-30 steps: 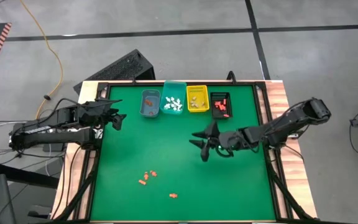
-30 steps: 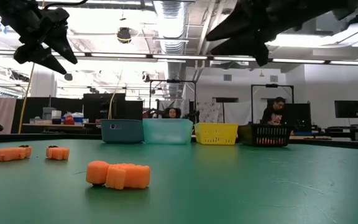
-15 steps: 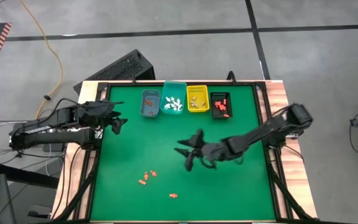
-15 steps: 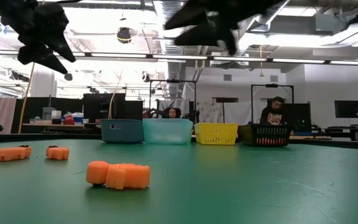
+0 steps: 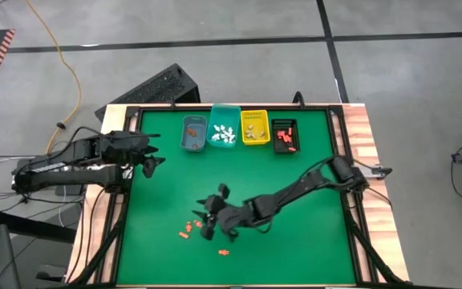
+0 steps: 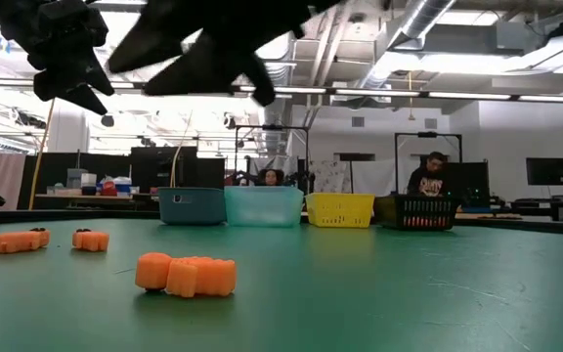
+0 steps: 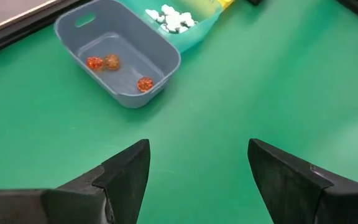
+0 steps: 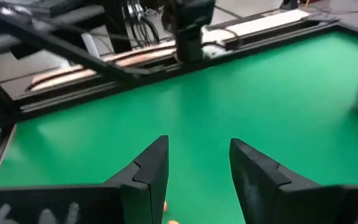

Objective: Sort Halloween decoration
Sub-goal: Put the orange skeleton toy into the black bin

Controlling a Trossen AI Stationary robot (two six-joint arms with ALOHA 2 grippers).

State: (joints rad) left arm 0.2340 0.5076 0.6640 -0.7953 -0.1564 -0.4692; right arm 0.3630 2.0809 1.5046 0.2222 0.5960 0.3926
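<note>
Green felt covers the table [image 5: 295, 241], with four small bins lined along its far edge – grey-blue bin [image 5: 194, 133], teal bin [image 5: 222, 128], yellow bin [image 5: 254, 127] and black bin [image 5: 285, 135] – each already holding a few pieces. The right tool [image 5: 208, 218] reaches across well above the felt with its fingers spread and nothing between them; the loose orange pieces [image 5: 191, 229] lie just beside and below it, one more orange piece [image 5: 224, 252] a little farther toward the near edge. The left tool [image 5: 152, 154] hangs spread and empty off to the side, near the grey-blue bin.

Risk from here: the pieces are tiny and clustered – a descent slightly off could nudge them apart, pinch two at once, or close on felt alone. A loose pinch could also drop a piece on the long carry to the bins.
</note>
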